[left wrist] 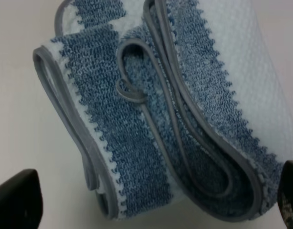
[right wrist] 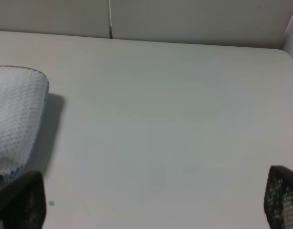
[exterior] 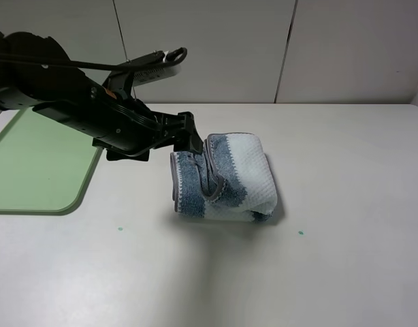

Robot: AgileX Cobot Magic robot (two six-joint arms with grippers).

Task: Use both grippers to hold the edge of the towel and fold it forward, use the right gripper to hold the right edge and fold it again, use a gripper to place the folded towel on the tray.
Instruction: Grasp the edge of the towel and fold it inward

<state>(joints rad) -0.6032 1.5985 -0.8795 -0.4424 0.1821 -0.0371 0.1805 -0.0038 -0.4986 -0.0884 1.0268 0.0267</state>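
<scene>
The folded towel (exterior: 222,178), blue and white with grey trim, lies bunched on the table's middle. My left gripper (exterior: 193,137) hovers at its back left edge, jaws open and holding nothing. The left wrist view looks down on the towel (left wrist: 175,119), its layered edges and a grey loop showing, with my left gripper (left wrist: 153,205) spread wide on either side of it. My right gripper (right wrist: 151,205) is open over bare table, with the towel's white end (right wrist: 17,119) off to one side. The right arm is out of the high view. The green tray (exterior: 32,163) sits at the far left.
The white table (exterior: 345,204) runs back to a pale panelled wall. Two small green marks (exterior: 301,232) dot the table in front of the towel. The left arm (exterior: 79,109) spans the gap between tray and towel.
</scene>
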